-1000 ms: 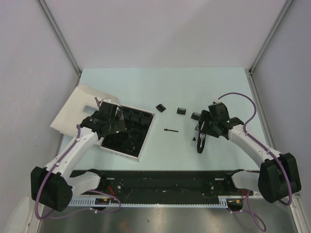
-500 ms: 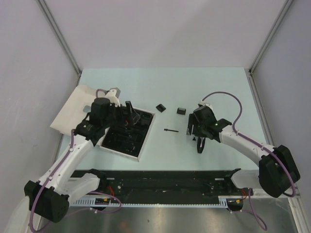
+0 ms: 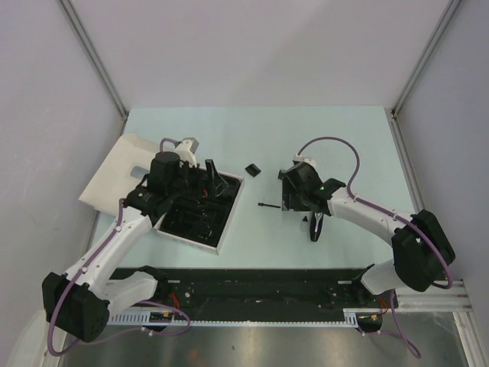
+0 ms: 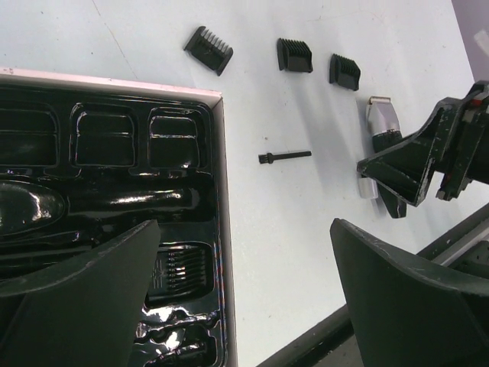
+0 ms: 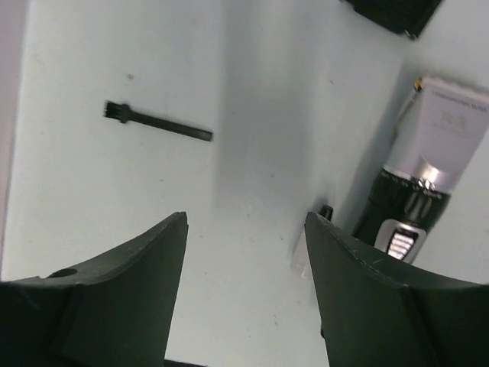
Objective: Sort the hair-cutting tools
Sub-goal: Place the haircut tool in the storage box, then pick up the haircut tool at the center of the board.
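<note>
Marks in a faint line on the silver head of the clipper (image 5: 419,180) are too small to read; a small pale panel lower on its black body carries nothing legible either. The clipper lies flat on the worktop (image 3: 344,138), long axis running near to far, silver blade head toward the far edge and black tail (image 3: 315,228) toward the arms' bases. The right arm covers much of it from above.

The tiny brush (image 4: 285,157) lies left of the clipper, between it and the black tray (image 4: 114,195). Its long axis runs left to right, with the bristle end toward the tray.

Three comb guards (image 4: 208,49) (image 4: 295,55) (image 4: 344,71) lie in a loose row on the worktop beyond the brush, apart from one another. A ribbed black piece (image 4: 183,267) that looks like another guard lies in a tray compartment. The white lid (image 3: 114,164) lies open to the left of the tray.

The right jaws are apart with nothing between them, their fingers (image 5: 99,306) hanging over the bare worktop between brush and clipper. The left jaws are also wide apart and empty, their fingers (image 4: 76,306) above the tray's right rim.
</note>
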{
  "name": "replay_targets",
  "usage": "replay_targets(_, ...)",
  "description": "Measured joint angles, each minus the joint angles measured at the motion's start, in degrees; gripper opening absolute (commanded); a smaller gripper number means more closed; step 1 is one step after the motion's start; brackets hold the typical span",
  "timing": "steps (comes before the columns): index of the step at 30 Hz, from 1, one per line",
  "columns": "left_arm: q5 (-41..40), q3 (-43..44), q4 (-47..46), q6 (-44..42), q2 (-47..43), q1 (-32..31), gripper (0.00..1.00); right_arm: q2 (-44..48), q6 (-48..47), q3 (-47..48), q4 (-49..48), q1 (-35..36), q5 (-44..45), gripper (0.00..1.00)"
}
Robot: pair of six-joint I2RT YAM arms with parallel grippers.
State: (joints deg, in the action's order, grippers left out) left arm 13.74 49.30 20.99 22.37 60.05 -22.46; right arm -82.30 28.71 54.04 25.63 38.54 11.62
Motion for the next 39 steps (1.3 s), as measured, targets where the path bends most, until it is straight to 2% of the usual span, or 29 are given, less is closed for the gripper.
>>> replay_targets(7, -1.14, -0.72, -0.76, 0.00, -0.85, 0.00, 1.00, -2.12, 9.49, 0.02, 7.85, 3.52, 4.57, 0.59)
replay_targets(16, -1.79, -1.53, -0.70, -0.57, -1.79, -0.02, 1.00, -4.92, 17.94, 0.04, 12.98, 4.90, 9.20, 0.60)
replay_targets(26, -3.13, -1.51, -0.66, -1.95, -2.51, -0.02, 1.00, -8.04, 20.85, 0.09, 13.70, 4.74, 10.47, 0.56)
replay_targets(32, -4.22, -1.44, -0.07, -2.51, -2.54, -0.02, 1.00, -9.16, 20.76, 0.09, 13.11, 3.50, 10.12, 0.47)
replay_targets(36, -4.83, -1.22, 0.44, -2.99, -2.75, -0.02, 1.00, -9.68, 20.61, 0.09, 12.59, 2.56, 9.68, 0.38)
replay_targets(39, -5.70, -1.18, 1.03, -3.30, -3.34, -0.02, 1.00, -9.94, 20.57, 0.09, 12.07, 2.08, 9.03, 0.37)
